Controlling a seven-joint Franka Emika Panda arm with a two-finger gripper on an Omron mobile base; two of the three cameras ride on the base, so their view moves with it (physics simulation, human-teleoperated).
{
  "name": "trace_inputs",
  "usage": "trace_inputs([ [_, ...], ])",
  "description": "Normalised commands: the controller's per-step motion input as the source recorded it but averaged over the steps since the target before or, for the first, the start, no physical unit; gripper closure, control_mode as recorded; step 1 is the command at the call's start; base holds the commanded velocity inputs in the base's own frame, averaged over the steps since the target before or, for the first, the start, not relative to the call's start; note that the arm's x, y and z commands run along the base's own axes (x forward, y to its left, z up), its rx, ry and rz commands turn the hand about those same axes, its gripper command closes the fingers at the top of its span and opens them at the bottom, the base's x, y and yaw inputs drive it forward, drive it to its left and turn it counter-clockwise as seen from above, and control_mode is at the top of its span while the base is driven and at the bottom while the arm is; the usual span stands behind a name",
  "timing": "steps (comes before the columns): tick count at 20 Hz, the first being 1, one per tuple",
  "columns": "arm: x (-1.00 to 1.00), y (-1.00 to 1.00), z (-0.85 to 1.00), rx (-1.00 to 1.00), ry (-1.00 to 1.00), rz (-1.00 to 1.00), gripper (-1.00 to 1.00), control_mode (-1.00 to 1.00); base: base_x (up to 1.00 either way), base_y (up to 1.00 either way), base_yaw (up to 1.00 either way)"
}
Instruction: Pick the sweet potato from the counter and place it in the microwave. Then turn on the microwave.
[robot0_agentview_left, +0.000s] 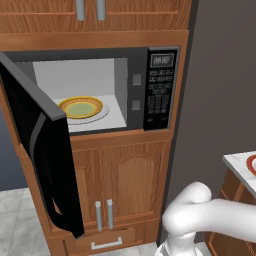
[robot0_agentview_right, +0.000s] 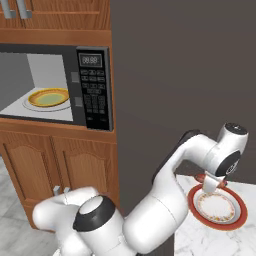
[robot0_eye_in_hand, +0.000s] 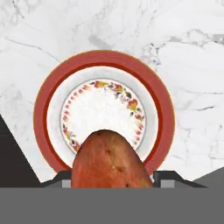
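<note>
The gripper (robot0_eye_in_hand: 112, 178) is clamped on the sweet potato (robot0_eye_in_hand: 111, 162), holding it above a red-rimmed plate (robot0_eye_in_hand: 48, 94) on the marble counter (robot0_eye_in_hand: 192, 87). Well to the left, the microwave (robot0_agentview_left: 161, 87) stands with its door (robot0_agentview_left: 42, 150) swung open, a yellow plate (robot0_agentview_left: 81, 107) sitting inside.

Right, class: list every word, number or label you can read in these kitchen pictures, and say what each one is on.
"88:88": on the small digital display at the top of the microwave panel.
Keypad buttons below the display: markings too small and blurred to read.
Red-rimmed plate on the counter: a floral pattern, no text.
</note>
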Motion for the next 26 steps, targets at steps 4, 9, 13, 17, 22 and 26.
trace_inputs([
  [4,-0.14,0.91,0.6,-0.11,-0.03,0.13,1.0,-1.0,0.0,0.0,0.0],
  [9,-0.05,1.0,0.44,-0.06,0.0,0.18,1.0,-1.0,0.0,0.0,0.0],
  [13,-0.02,0.99,0.42,-0.04,0.0,0.23,1.0,-1.0,0.0,0.0,0.0],
  [17,0.0,0.96,0.26,0.0,0.02,0.33,1.0,-1.0,0.0,0.0,0.0],
  [22,0.02,0.85,0.02,0.01,0.03,0.45,1.0,-1.0,0.0,0.0,0.0],
  [26,0.04,0.86,0.0,0.04,0.06,0.51,1.0,-1.0,0.0,0.0,0.0],
])
